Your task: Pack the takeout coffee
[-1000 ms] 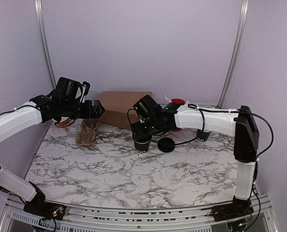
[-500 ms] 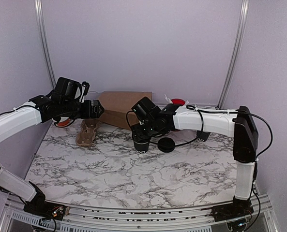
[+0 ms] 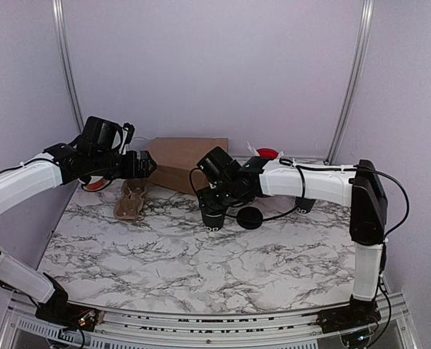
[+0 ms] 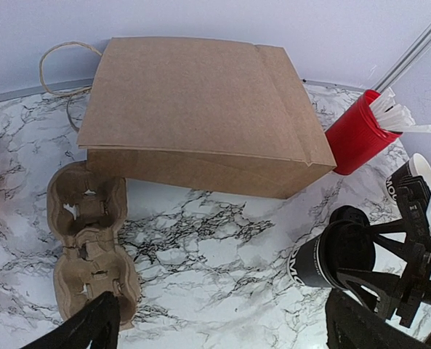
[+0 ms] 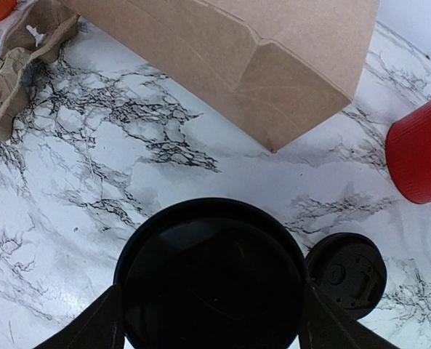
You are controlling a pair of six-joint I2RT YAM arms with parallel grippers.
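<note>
The cup stands upright on the tabletop, about midway between the left and right edges and toward the back edge, just in front of the bag. White lettering shows low on its side, and from above its top reads dark. The right gripper reaches down over it, with one of the fingers on either side of the rim. They sit close against the cup, but I cannot tell whether they are pressing on it or only bracketing it. The cup's base is on the marble.

The lid lies flat just right of the cup. The bag lies on its side along the back edge. At its right end, near the back-right corner, the red cup holds white sticks. A second black cup with a white inside stands further right, partly hidden by the right arm.

The left gripper hovers over the back-left part of the tabletop. Its jaws are spread wide and hold nothing. The carrier lies below it — well apart from the cup.
</note>
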